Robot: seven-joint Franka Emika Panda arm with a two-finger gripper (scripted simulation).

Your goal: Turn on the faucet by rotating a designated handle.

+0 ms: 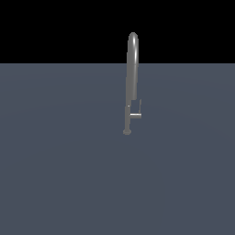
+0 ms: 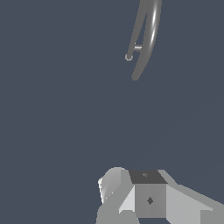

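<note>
The faucet (image 1: 132, 78) is a tall thin grey gooseneck that stands upright on a small round base (image 1: 127, 131) on the grey-blue floor. The handle (image 1: 136, 114) is a short lever that sticks out from the lower stem toward the exterior view's right, with a small upturned tip. In the wrist view the faucet (image 2: 148, 39) and its handle (image 2: 138, 47) show small and far from my gripper (image 2: 131, 197). Only blocky grey parts of the gripper show at the picture's edge, holding nothing. Its jaw gap is not visible. No arm or gripper shows in the exterior view.
A flat grey-blue floor (image 1: 69, 174) spreads all around the faucet, under a black background. Nothing else shows on it.
</note>
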